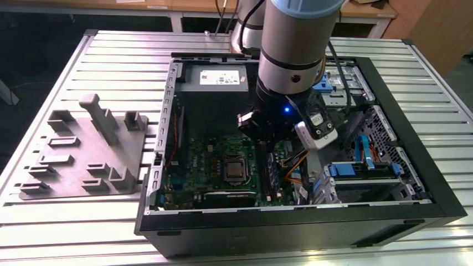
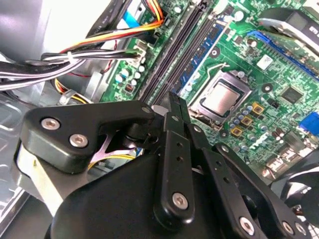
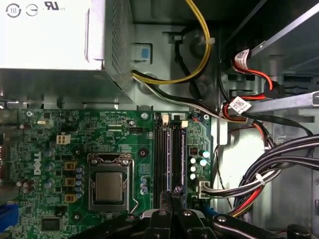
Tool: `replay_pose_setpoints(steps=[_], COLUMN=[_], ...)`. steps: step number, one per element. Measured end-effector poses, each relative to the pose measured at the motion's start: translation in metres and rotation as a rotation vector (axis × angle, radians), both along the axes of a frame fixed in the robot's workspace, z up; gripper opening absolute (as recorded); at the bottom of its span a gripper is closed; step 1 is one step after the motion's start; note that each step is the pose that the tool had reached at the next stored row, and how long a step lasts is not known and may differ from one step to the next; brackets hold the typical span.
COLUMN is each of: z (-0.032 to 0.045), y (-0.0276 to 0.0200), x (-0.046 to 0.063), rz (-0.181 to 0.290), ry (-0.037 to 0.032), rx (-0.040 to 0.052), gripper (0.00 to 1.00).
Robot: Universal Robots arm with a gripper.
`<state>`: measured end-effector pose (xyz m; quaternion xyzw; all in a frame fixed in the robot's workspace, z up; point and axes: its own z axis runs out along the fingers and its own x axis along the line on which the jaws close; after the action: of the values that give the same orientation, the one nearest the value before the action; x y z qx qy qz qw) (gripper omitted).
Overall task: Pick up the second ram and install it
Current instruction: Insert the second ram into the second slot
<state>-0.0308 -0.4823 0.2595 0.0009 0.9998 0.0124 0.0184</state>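
One open computer case (image 1: pixel 221 233) stands around the gripper (image 3: pixel 172 193), holding one motherboard (image 3: pixel 124 132). One grey holder tray (image 1: pixel 74 166) lies well apart from the gripper, toward the exterior view's left. Right by the gripper run what look like four long memory slots (image 3: pixel 159 159), with one processor socket (image 3: pixel 108 186) and three yellow-edged square parts (image 3: pixel 69 181) near it and one grey power-supply box (image 3: pixel 50 50) farther off.

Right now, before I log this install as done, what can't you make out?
- Both wrist views: the gripper covers the memory slots' near ends; whether it holds the second ram is hidden.
- Exterior view: the arm blocks that contact spot.
- Exterior view: motherboard details too small.
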Motion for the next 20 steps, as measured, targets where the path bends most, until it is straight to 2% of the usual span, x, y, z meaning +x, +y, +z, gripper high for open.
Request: replay_pose_setpoints(steps=[3, 14, 20], z=[-0.0024, -0.0217, -0.024], y=[0.0, 0.0, 0.0], x=[0.0, 0.0, -0.001], rz=[0.0, 0.0, 0.0], ry=[-0.0002, -0.0001, -0.0001], rx=[0.0004, 0.0002, 0.0003], gripper=[0.11, 0.11, 0.11])
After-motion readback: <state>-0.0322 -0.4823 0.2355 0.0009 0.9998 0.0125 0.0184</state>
